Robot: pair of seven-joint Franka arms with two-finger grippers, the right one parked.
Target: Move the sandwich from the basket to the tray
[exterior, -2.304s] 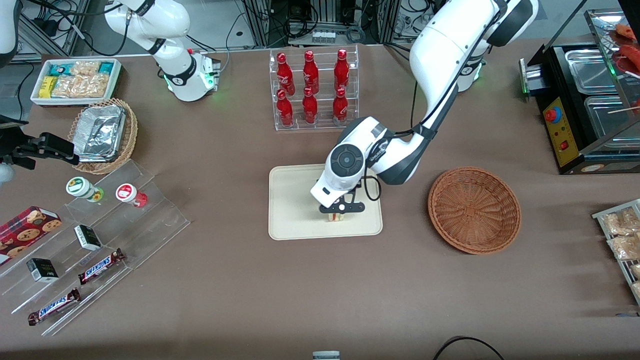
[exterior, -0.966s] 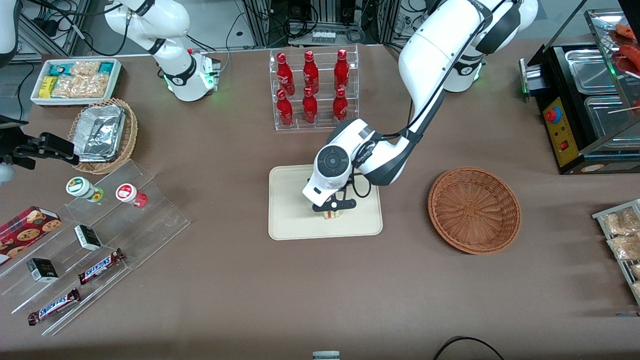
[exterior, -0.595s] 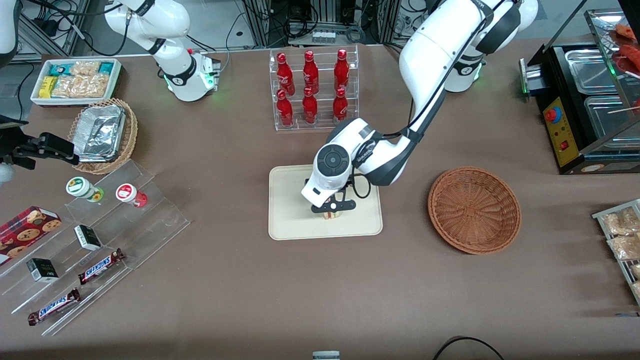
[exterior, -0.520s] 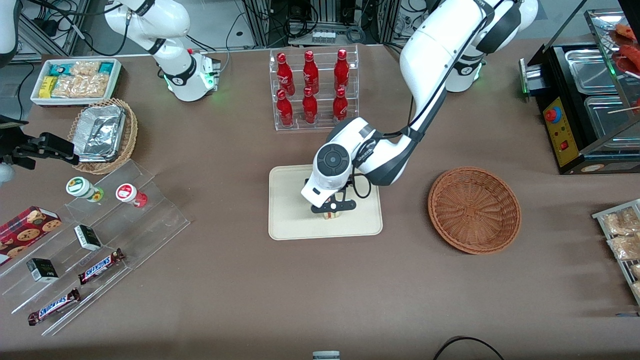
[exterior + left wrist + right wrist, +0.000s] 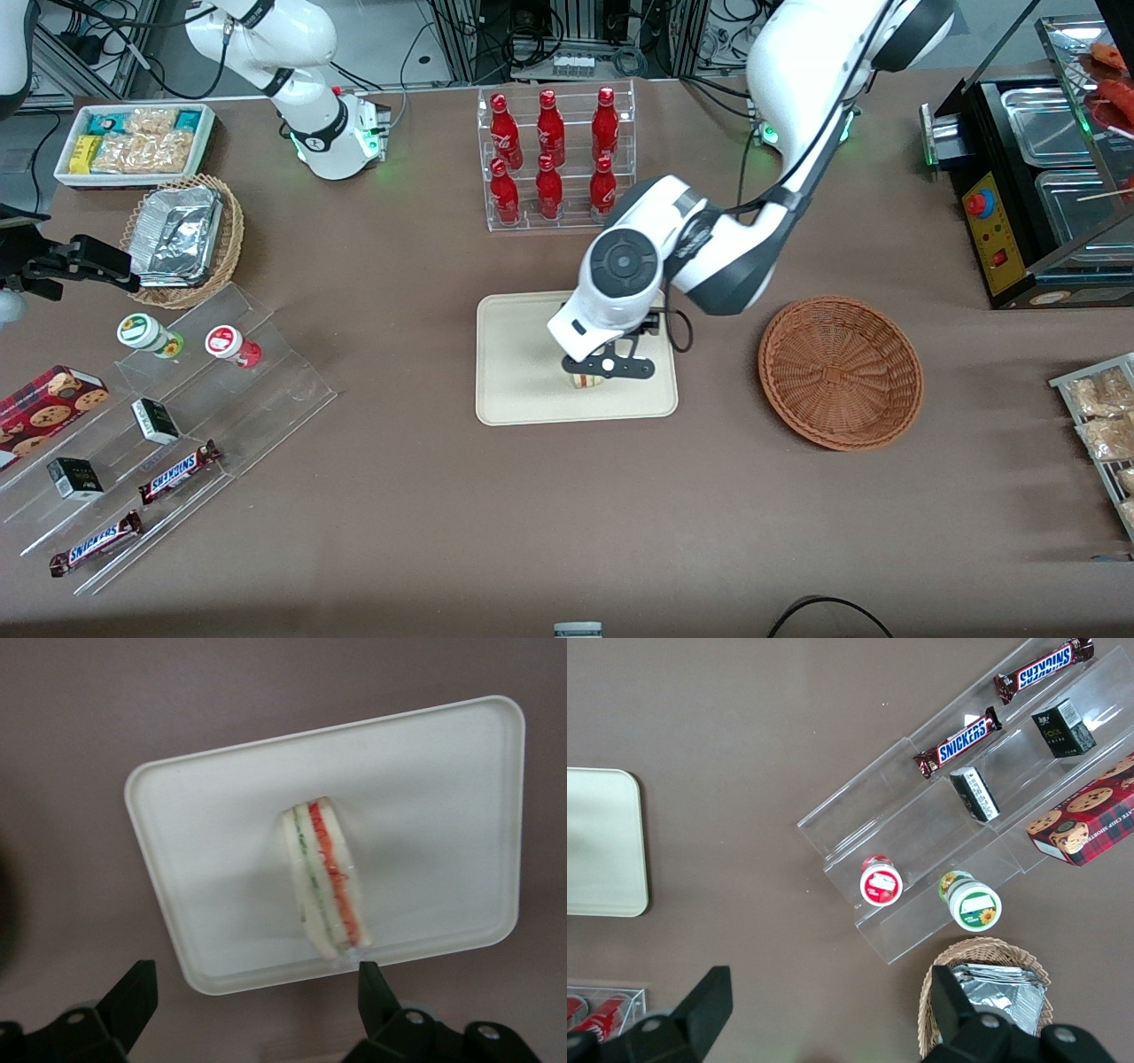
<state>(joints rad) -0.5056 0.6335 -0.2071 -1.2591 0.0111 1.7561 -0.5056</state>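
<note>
The sandwich (image 5: 586,381) (image 5: 323,876), a pale bread wedge with red and green layers, stands on its edge on the cream tray (image 5: 514,354) (image 5: 221,833), free of any grip. My left gripper (image 5: 608,368) (image 5: 255,1001) hangs above the tray, over the sandwich, fingers (image 5: 133,992) spread wide and open with nothing between them. The reddish-brown wicker basket (image 5: 840,372) sits beside the tray toward the working arm's end and holds nothing.
A clear rack of red bottles (image 5: 554,159) stands farther from the front camera than the tray. Acrylic steps with candy bars (image 5: 177,470), a foil-pack basket (image 5: 182,235) and a white snack bin (image 5: 133,142) lie toward the parked arm's end. A black food warmer (image 5: 1036,177) stands at the working arm's end.
The gripper was shut on the sandwich, lowered onto the tray; now it has let go, opened and risen above it. The sandwich stays on the tray.
</note>
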